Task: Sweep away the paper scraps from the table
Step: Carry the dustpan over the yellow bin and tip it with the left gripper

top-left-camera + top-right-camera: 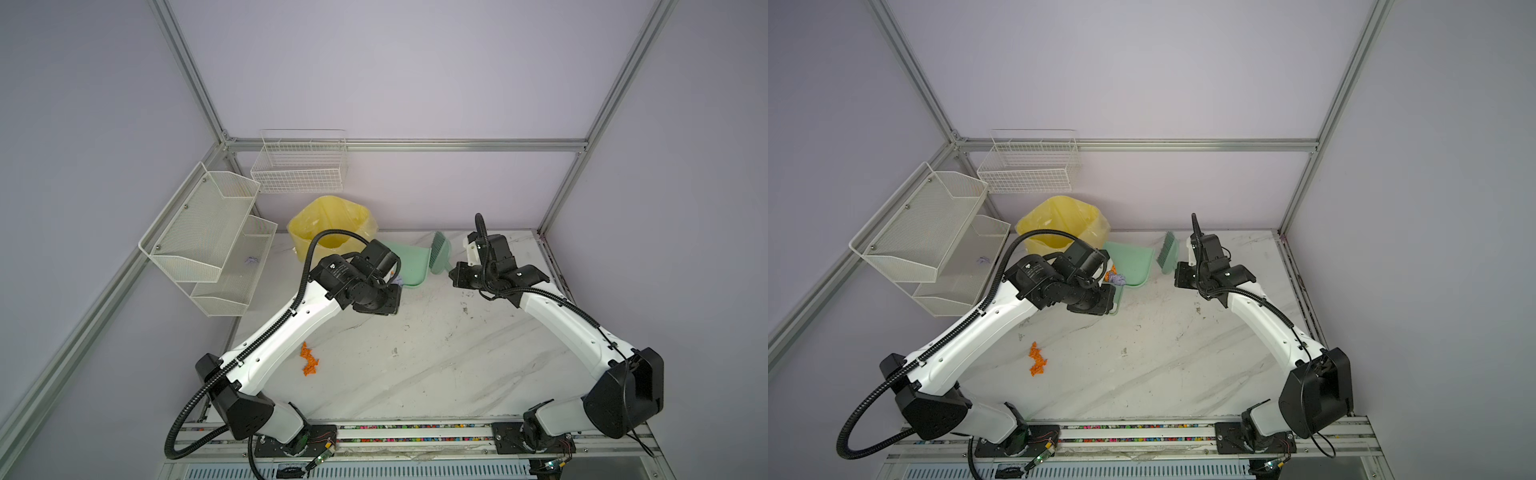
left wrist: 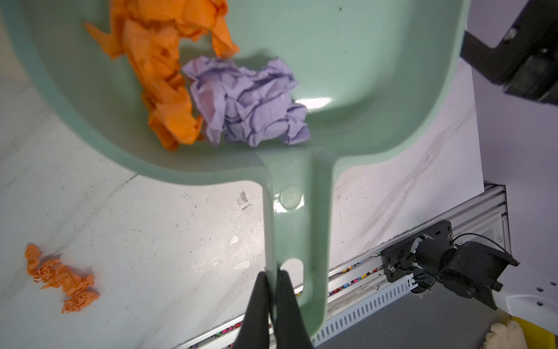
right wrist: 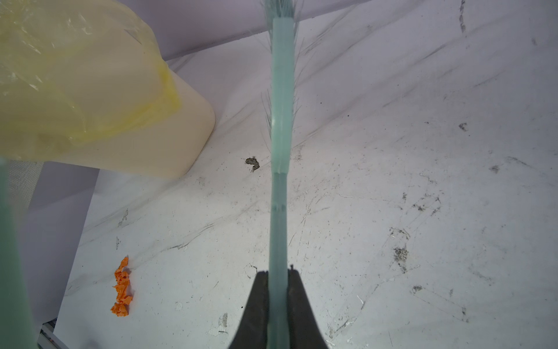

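Overhead, in both top views, the table (image 1: 436,365) bore a loose cluster of orange paper scraps (image 1: 309,360) at lower left of centre, close by the left arm's white link. A mint dustpan (image 1: 1133,262) sat at upper centre, with a yellow-lined bin (image 1: 330,224) just beside it at upper left and a green brush (image 1: 440,251) just to its right. From the left wrist view, the left gripper (image 2: 273,273) was clamped on one side of the dustpan (image 2: 347,75) handle, beside its hanging hole, at bottom centre. Inside the pan, at upper left of the frame, an orange wad (image 2: 160,75) lay touching a lavender wad (image 2: 247,102). The paper scraps (image 2: 60,278) on the marble showed at lower left, well apart from the pan. From the right wrist view, the right gripper (image 3: 278,273) was pinched tight on the brush (image 3: 280,121) handle at bottom centre, and the handle ran straight up to bristles at the top edge. The bin (image 3: 105,121) filled the upper left, and the paper scraps (image 3: 121,290) lay at lower left, well apart from the brush.
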`<state>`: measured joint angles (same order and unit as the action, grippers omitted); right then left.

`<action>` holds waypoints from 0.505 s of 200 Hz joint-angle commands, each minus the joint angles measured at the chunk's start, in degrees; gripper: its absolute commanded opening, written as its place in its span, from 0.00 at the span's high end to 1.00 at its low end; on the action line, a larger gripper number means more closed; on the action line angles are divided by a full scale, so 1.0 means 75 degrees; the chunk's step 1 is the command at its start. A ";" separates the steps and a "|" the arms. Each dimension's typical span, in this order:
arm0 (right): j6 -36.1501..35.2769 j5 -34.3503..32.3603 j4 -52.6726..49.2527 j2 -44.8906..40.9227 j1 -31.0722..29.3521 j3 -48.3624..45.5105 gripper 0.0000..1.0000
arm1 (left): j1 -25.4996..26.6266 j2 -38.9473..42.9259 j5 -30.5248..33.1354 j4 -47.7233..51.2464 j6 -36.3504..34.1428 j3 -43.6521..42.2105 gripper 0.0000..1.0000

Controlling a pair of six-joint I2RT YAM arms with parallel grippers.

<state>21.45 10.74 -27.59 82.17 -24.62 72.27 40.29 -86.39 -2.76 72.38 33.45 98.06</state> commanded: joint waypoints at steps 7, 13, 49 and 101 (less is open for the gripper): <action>0.0105 -0.0085 0.0304 -0.0262 0.0058 -0.0098 1.00 | -0.0765 -0.0076 -0.0723 -0.0341 -0.0449 0.1196 1.00; 0.0105 -0.0085 0.0304 -0.0268 0.0059 -0.0108 1.00 | -0.0935 -0.0093 -0.0867 -0.0416 -0.0463 0.1289 1.00; 0.0105 -0.0029 0.0382 -0.0269 0.0060 -0.0202 1.00 | -0.1932 -0.0196 -0.1780 -0.0894 -0.0441 0.1634 1.00; 0.0128 0.0030 0.0398 -0.0304 0.0057 -0.0264 1.00 | -0.3080 -0.0294 -0.3239 -0.1947 -0.0002 0.1256 1.00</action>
<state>21.69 10.87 -26.35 81.95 -24.40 70.78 20.12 -88.42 -18.68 64.86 32.03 105.41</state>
